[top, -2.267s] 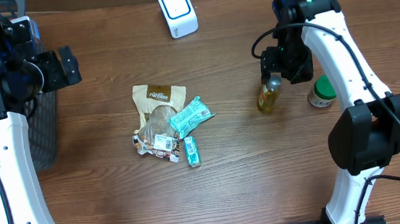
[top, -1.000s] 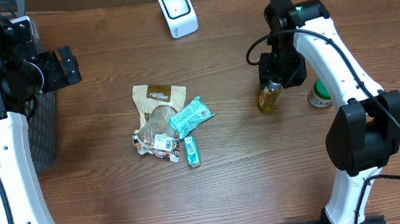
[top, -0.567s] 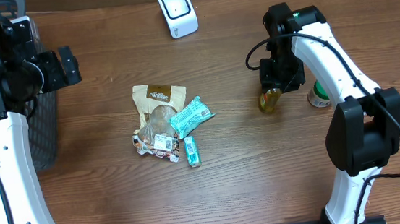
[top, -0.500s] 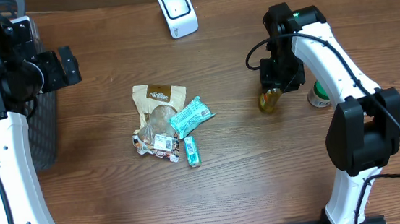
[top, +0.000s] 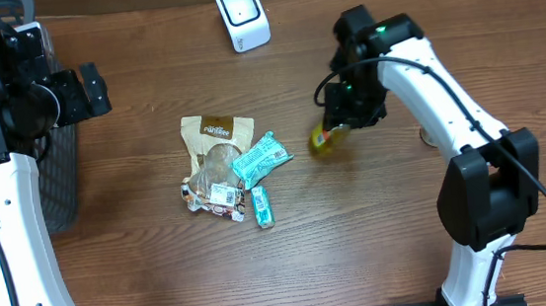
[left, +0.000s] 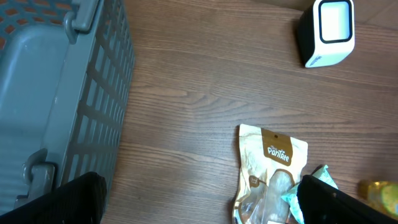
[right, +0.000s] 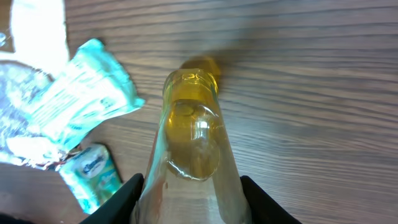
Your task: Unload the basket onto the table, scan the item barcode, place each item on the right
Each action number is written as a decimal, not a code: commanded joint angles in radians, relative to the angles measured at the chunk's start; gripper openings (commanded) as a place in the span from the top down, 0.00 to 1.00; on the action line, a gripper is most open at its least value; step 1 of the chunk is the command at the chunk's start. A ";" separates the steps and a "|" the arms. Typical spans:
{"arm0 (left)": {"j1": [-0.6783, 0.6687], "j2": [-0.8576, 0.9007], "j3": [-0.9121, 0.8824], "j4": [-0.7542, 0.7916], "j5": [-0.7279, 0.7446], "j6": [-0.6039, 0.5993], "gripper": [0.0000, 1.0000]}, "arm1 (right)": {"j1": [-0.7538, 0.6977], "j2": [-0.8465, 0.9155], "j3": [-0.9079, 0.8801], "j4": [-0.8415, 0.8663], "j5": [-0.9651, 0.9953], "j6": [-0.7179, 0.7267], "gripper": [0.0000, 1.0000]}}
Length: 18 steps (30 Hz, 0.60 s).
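Yellow bottle point(top: 323, 139) is pictured clamped between the jaws of the right gripper point(top: 336, 126), right of centre in the overhead frame, where it appears blurred. In the right wrist view the bottle point(right: 189, 155) fills the middle of the frame, its clear yellow contents visible, and the two dark fingers point(right: 127, 199) are pressed against its sides at the bottom edge.

A white scanner point(top: 242, 15) is seen standing on the wooden tabletop point(top: 361, 254) at the top centre of the overhead frame, well apart from the bottle. A pile of packets is shown just left of the bottle: a tan snack pouch point(top: 215, 143), a teal packet point(top: 261, 158) lying over it, and a smaller teal packet point(top: 262, 205) below.

The left gripper point(top: 89, 90) is held at the upper left of the overhead frame, its jaws spread wide with nothing between them. A grey basket point(left: 62, 93) is seen at the left of the left wrist view, with the scanner point(left: 329, 31) at the upper right.
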 commanded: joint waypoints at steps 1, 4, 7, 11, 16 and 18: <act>-0.002 0.002 0.011 0.003 -0.002 -0.006 0.00 | 0.030 -0.049 0.011 0.010 -0.019 0.001 0.58; -0.002 0.002 0.011 0.003 -0.002 -0.006 0.01 | 0.060 -0.049 0.011 0.009 0.050 0.051 0.58; -0.002 0.002 0.011 0.003 -0.002 -0.006 0.00 | 0.084 -0.049 0.011 0.010 0.093 0.056 0.58; -0.002 0.002 0.011 0.003 -0.002 -0.006 0.00 | 0.117 -0.049 0.011 0.011 0.120 0.081 0.58; -0.002 0.002 0.011 0.003 -0.002 -0.006 0.01 | 0.171 -0.049 0.011 0.006 0.241 0.138 0.58; -0.002 0.002 0.011 0.003 -0.002 -0.006 0.01 | 0.191 -0.049 0.011 0.001 0.291 0.160 0.58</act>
